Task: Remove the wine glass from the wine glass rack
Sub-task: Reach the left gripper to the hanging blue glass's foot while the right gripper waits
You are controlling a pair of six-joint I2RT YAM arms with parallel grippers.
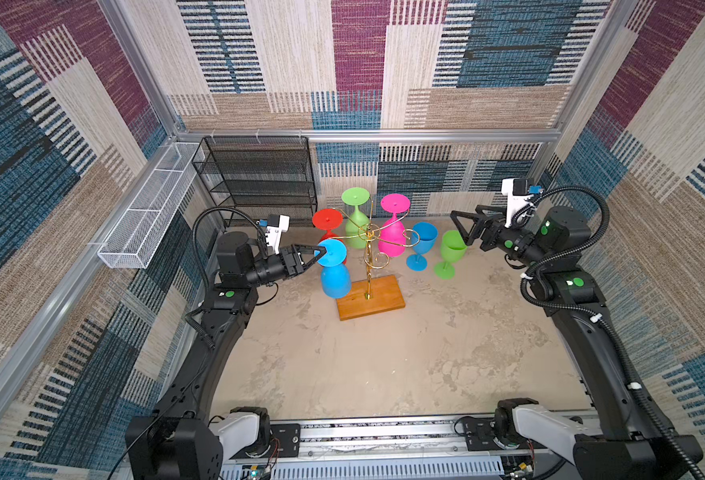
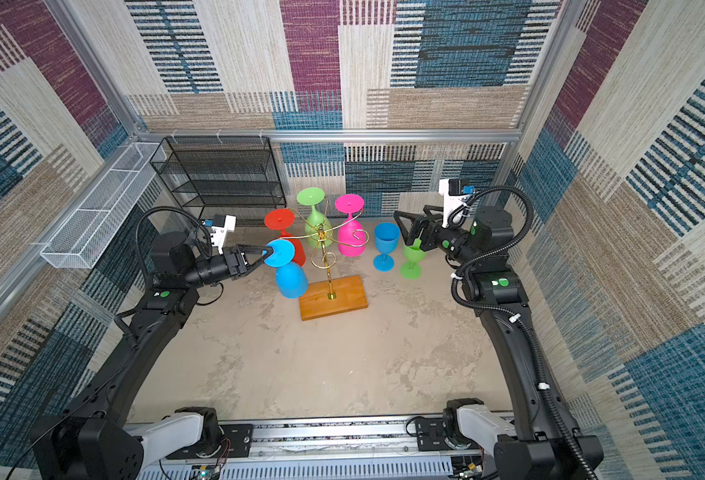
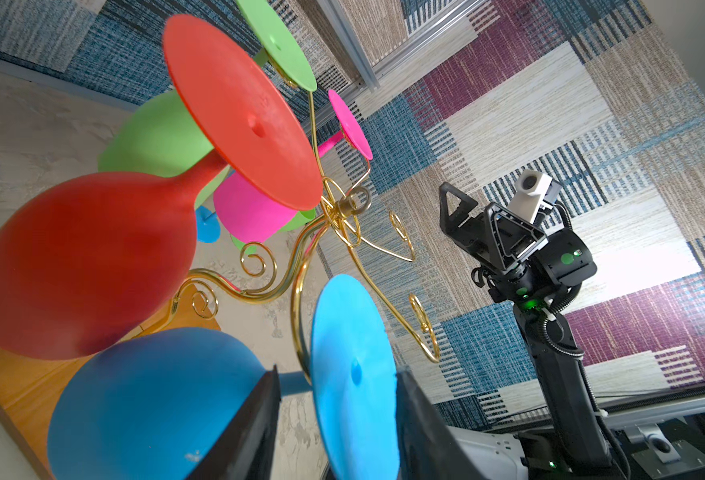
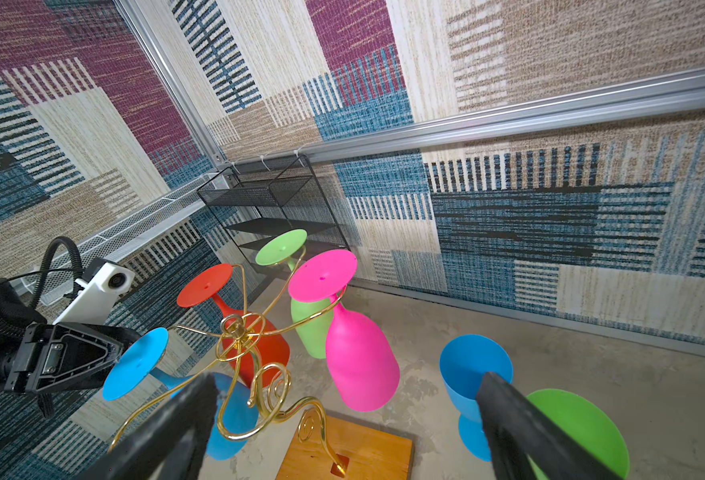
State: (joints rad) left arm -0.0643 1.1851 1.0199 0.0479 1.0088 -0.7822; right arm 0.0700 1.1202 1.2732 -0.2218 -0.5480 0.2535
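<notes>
Surface: mottled beige-grey tabletop (image 1: 384, 365), darker stained patches.
Walls (image 1: 355, 62): patchwork carpet in blue, maroon, tan. Aluminium rail (image 1: 425, 135) along back.
Black mesh shelf (image 1: 259, 178) at back left; white wire basket (image 1: 147, 220) along left wall.
Wine glass rack (image 1: 368, 270) mid-table toward back, wooden base flat on surface.
Blue wine glass (image 1: 334, 272) hangs inverted on rack's left side.
Left gripper (image 1: 321, 254): jaws part-spread, straddling that glass's foot, gap visible on stem side.
Right gripper (image 1: 461, 228): jaws spread wide, above upright green glass (image 1: 450, 253).

Seen from above, one finger of your left gripper (image 1: 321, 253) lies hidden beneath the foot of the blue wine glass (image 1: 335, 279), which also screens the bowl of the red glass (image 1: 327, 219).
</notes>
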